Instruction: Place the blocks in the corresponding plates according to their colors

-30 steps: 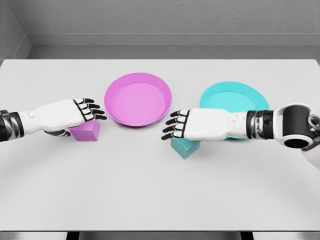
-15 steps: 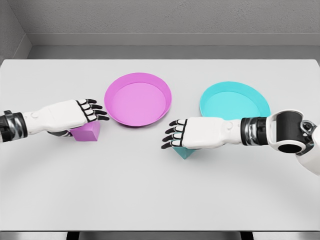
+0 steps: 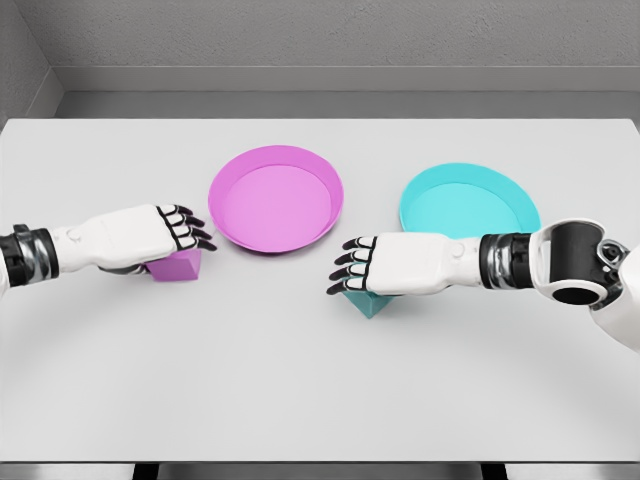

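Observation:
A pink block (image 3: pixel 178 267) sits on the white table (image 3: pixel 300 380), left of the pink plate (image 3: pixel 275 200). My left hand (image 3: pixel 183 236) lies low over the block's top and hides most of it. Its fingers bend slightly down and do not close around the block. A teal block (image 3: pixel 371 301) rests on the table between the two plates, nearer to me. My right hand (image 3: pixel 347 271) hovers over its far side with fingers spread, covering its upper part. The teal plate (image 3: pixel 468 205) lies behind the right forearm.
Both plates hold nothing. The table's near edge runs along the bottom of the view, and a grey wall stands behind the far edge.
The left hand has sunk lower over the pink block and its fingers have curled a little. The right hand dropped and drew slightly right over the teal block. Neither block moved.

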Available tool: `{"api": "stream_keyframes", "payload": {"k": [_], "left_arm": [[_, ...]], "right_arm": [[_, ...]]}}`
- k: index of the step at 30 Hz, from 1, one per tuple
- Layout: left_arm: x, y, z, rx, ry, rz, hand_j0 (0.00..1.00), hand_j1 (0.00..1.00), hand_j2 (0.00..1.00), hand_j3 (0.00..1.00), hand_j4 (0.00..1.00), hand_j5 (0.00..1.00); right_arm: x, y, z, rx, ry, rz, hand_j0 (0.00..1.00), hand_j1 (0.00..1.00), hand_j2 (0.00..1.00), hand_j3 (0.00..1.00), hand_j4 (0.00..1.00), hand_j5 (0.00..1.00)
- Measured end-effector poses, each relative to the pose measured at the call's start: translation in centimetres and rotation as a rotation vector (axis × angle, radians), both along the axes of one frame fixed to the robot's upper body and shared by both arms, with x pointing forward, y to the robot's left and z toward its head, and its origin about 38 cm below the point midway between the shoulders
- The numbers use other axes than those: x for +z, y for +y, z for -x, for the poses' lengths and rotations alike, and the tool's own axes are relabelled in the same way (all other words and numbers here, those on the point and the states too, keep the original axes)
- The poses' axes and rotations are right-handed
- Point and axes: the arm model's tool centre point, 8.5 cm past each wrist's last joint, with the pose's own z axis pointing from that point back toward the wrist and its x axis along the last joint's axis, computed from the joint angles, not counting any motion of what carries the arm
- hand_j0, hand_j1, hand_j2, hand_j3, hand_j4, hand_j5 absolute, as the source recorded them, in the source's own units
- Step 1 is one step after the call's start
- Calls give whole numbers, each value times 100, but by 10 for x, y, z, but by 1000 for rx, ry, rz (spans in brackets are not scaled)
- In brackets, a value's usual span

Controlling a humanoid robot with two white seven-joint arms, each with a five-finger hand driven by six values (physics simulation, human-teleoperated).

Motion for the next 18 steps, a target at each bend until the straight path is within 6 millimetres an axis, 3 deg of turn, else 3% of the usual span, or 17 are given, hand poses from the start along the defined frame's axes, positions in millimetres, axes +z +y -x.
{"api": "stream_keyframes", "payload": {"k": [6,13,18], "left_arm": [[-1,1,1,-4,-7,-18,60,60,60,60,60,60],[4,1,-1,-8,-19,-22,56,56,56,56,56,56],[17,0,-8,-10,-52,-21,54,54,54,54,54,54]], "right_arm": [[-3,2,-2,-4,-6,10,100,100,100,100,100,100],[-7,5,-7,-12,-8,14,100,100,100,100,100,100],[-11,4,-9,-23,5,26,100,100,100,100,100,100]]}}
